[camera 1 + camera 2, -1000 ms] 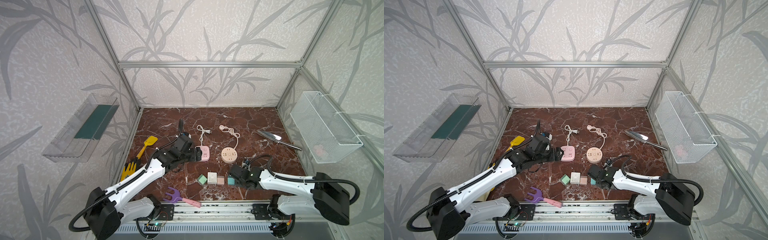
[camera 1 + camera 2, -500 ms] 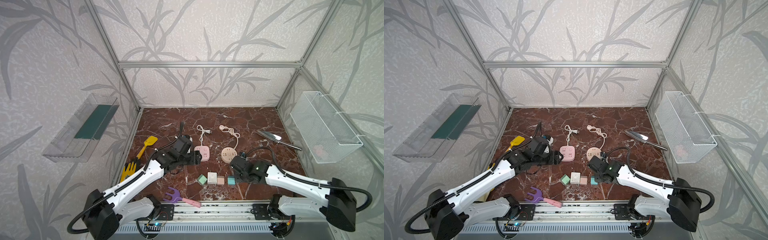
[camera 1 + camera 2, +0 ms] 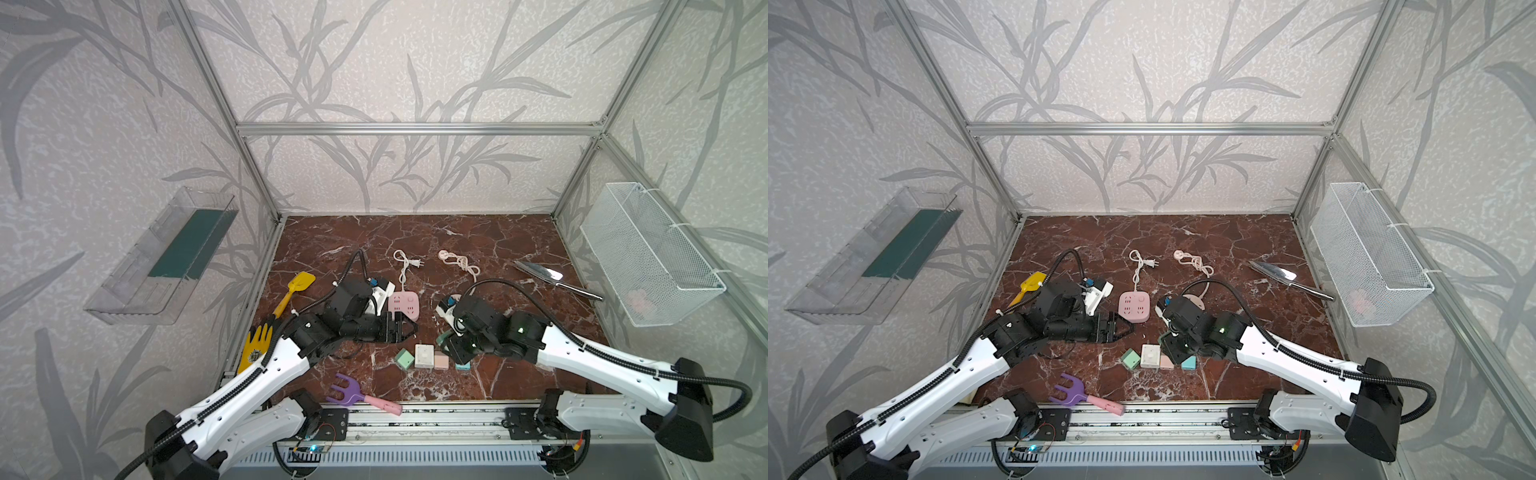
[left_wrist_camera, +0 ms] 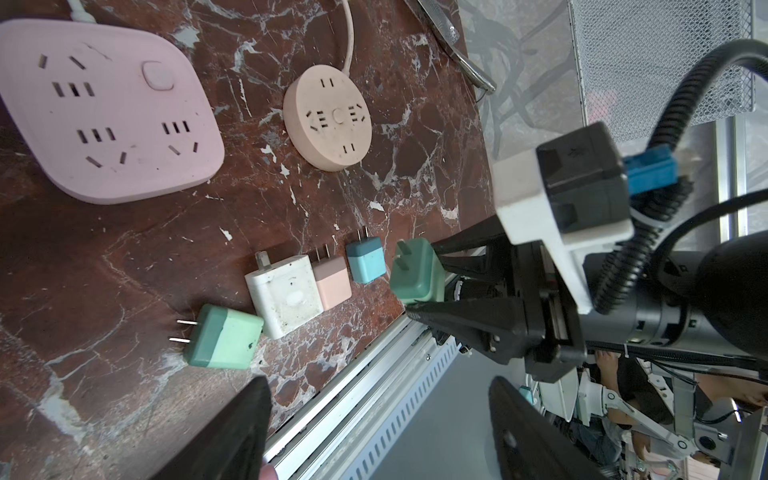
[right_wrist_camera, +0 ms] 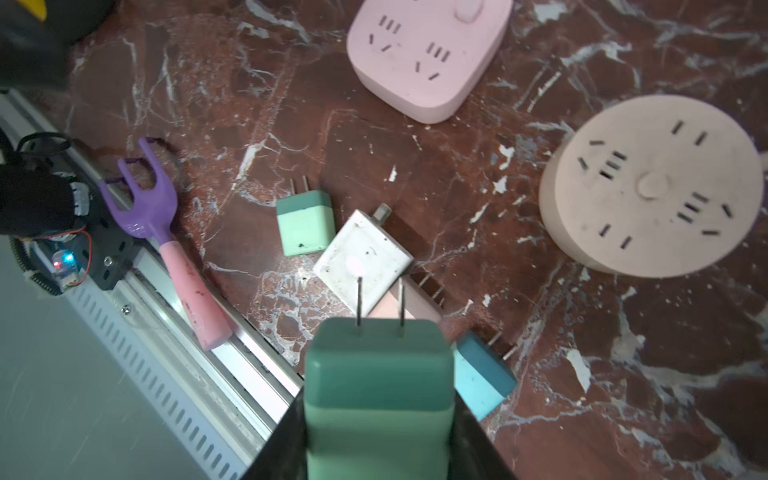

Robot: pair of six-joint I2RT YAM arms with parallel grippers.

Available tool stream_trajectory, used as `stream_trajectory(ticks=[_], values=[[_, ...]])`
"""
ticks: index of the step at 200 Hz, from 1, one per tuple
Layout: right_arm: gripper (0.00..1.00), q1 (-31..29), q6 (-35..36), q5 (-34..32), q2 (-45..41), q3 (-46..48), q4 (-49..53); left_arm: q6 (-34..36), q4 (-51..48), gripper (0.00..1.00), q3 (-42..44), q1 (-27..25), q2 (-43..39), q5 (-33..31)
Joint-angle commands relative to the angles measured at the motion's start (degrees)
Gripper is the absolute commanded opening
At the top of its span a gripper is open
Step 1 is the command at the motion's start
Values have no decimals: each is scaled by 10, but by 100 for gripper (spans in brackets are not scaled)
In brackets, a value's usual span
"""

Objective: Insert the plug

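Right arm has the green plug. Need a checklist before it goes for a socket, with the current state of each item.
1. Grip: right gripper shut on green plug: ok.
2. Prongs exposed, pointing away from the jaws: ok.
3. Pink power strip sockets empty: ok.
4. Round power strip sockets empty: ok.
5. Plug over a socket: not ok, it hangs beside the row of loose plugs.
6. Left gripper open, holding nothing: ok.
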State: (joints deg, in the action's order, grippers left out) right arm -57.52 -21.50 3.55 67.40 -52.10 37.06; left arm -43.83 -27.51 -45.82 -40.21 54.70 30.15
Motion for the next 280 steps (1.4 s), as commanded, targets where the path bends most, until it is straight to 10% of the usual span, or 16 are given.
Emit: stream_trajectory(ticks=[1, 280], values=[[0, -8, 41, 3, -13, -10, -35, -29, 17, 77, 24, -3, -3, 4], [0, -37, 45, 18, 61, -75, -119, -128, 216, 64, 105, -8, 43, 44]])
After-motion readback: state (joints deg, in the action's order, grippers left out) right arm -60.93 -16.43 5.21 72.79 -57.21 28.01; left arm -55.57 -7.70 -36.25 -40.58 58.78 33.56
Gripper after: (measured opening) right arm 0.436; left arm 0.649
